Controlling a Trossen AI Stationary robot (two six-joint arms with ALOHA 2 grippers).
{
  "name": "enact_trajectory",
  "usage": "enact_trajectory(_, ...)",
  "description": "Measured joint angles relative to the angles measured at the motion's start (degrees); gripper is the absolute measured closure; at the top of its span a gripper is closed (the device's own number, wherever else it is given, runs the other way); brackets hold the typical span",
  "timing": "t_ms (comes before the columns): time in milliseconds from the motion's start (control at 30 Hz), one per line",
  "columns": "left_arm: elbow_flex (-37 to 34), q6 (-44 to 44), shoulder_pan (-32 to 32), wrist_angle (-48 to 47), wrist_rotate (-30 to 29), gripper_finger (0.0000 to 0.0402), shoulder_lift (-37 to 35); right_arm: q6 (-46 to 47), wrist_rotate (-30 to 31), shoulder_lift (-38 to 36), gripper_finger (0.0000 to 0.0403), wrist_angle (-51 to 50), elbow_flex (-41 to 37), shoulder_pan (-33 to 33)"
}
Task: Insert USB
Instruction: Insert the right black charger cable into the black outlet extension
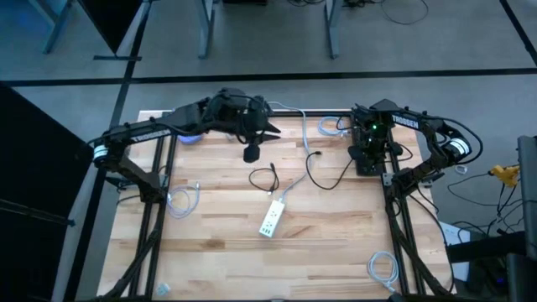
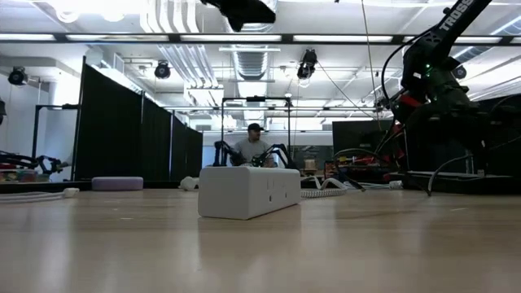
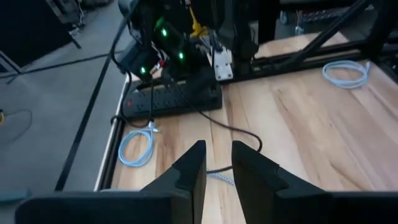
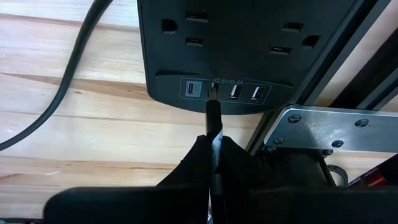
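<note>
the right hand hangs low at the desk's far right edge, fingers pinched together. the left hand hovers high over the far middle, fingers slightly parted.

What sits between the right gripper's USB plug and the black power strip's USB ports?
Nothing: in the right wrist view the USB plug nearly meets the black power strip, just beside the ports.

From my console I saw a grey floor crossed by dark tape lines, with desk legs standing on it. Black partition panels lined the room, bright ceiling lights ran overhead, and a person sat far back.
</note>
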Motion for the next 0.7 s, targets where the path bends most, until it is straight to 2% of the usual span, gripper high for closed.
enact_trajectory(267,-0.59,-1.34,0.0,-0.88,-4.64,0.0338,-1.2,0.16,-0.04,0.0,0.0403,0.26,-0.02,0.01)
enact_trajectory(700,-3.06,-1.83,0.0,-0.12,-4.98,0.0338,-1.34,0.06,0.5,-0.02,0.0403,1.17,0.02,-0.03)
